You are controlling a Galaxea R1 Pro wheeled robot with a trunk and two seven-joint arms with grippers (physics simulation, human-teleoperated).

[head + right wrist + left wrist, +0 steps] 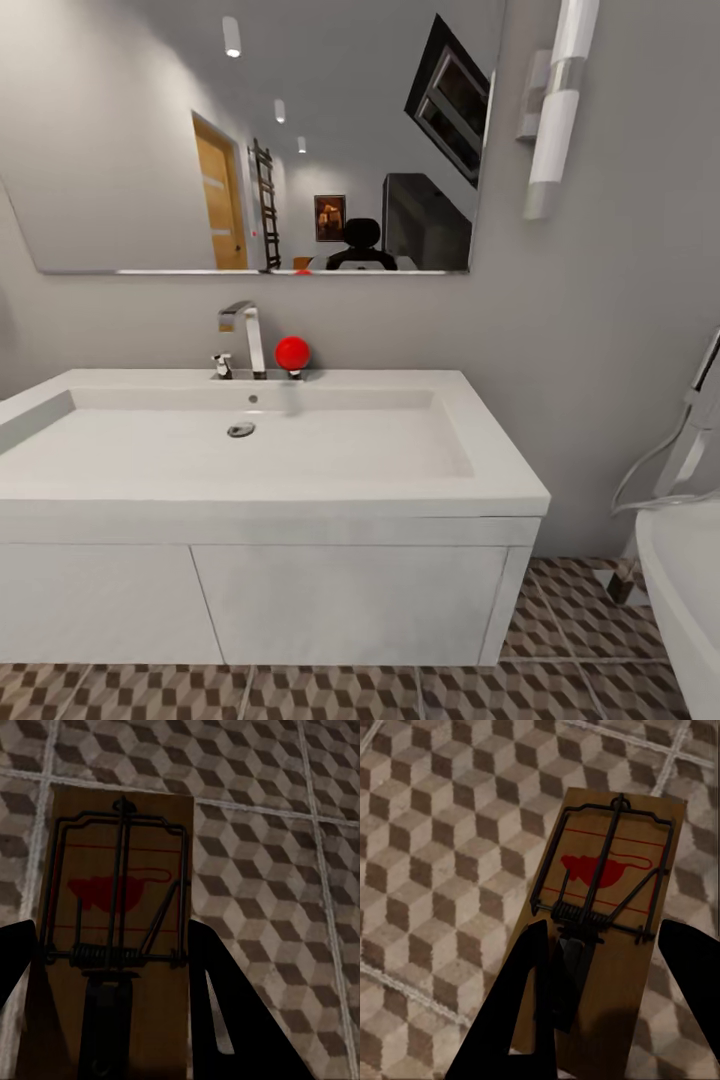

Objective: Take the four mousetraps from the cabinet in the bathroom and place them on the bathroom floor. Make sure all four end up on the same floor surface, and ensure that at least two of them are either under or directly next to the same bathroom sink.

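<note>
Head camera faces the white sink (250,440), chrome tap (245,338) at its back edge, a red ball (292,352) just beside the tap. Mirror (250,140) above, wall lamp (560,100) to its right, white bathtub (685,590) rim at far right. Cube-patterned bathroom floor (560,680) runs under the vanity.

My left wrist camera shows a mousetrap (600,922): brown board, black wire, red mouse print. The left pincer (611,1001) is clamped on its near end, tiles behind it.

My right wrist camera shows a second mousetrap (116,922), same look, held between the right pincer (112,1009) fingers above the tiles.
</note>
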